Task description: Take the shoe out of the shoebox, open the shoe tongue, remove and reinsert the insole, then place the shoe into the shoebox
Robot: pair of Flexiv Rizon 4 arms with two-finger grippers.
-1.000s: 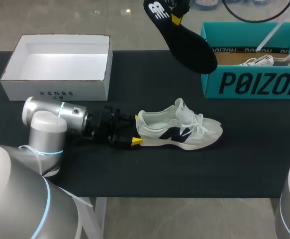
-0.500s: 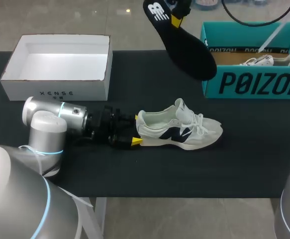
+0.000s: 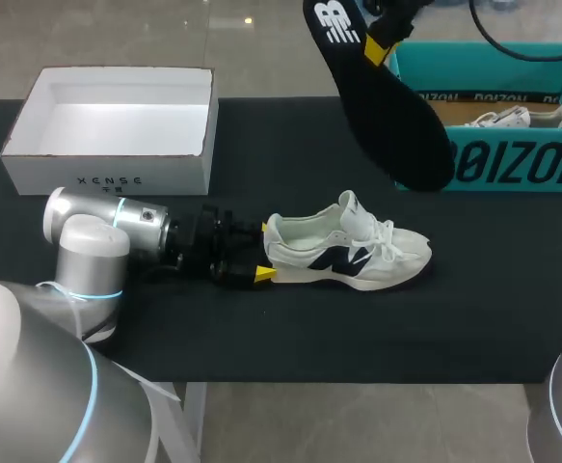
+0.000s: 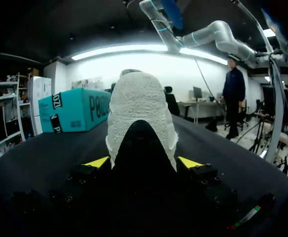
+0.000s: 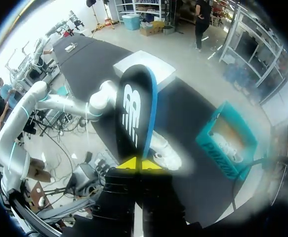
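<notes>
A white and navy shoe (image 3: pixel 348 253) lies on its sole on the black table (image 3: pixel 261 328), toe to the right. My left gripper (image 3: pixel 264 251) is at its heel, one yellow tip on each side, shut on the shoe. In the left wrist view the heel (image 4: pixel 141 113) fills the space between the tips of the left gripper (image 4: pixel 143 162). High above the table's back, my right gripper (image 3: pixel 375 46) is shut on the heel end of a black insole (image 3: pixel 382 96), which hangs slanted. In the right wrist view the insole (image 5: pixel 134 111) juts out from the right gripper (image 5: pixel 140 164), logo side up.
A teal shoebox (image 3: pixel 521 169) stands open at the back right with another pale shoe (image 3: pixel 500 118) inside. An open white box (image 3: pixel 117 125) sits at the back left. The black table has free room in front of and to the right of the shoe.
My right gripper has carried the insole to the right and closer to the camera, so it now overlaps the teal box's front. The left arm and the shoe have not moved.
</notes>
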